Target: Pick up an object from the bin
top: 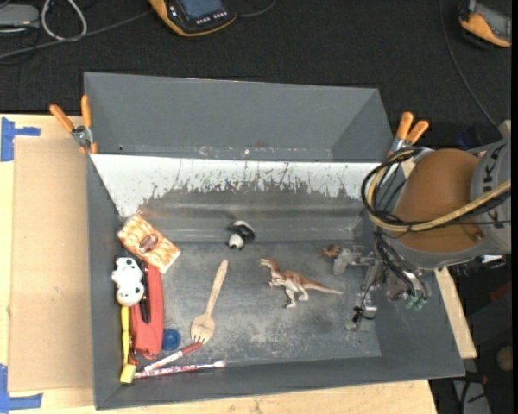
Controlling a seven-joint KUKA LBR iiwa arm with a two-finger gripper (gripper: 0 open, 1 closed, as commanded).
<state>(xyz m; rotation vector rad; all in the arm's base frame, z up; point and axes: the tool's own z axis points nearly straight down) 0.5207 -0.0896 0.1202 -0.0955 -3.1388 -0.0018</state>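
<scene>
The gripper (361, 310), open or closed I cannot tell, hangs at 4 o'clock in the bin (242, 136), with a tan toy dinosaur (292, 283) lying near at its 9 o'clock and a small brown piece (331, 251) at its 11 o'clock.

Grey metal bin (276, 339), toy dinosaur (292, 283), wooden fork (210, 303), heap by left wall (147, 313)

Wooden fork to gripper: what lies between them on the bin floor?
In the camera view, a brown toy dinosaur lies between the wooden fork and the gripper; the rest of that stretch is bare.
</scene>
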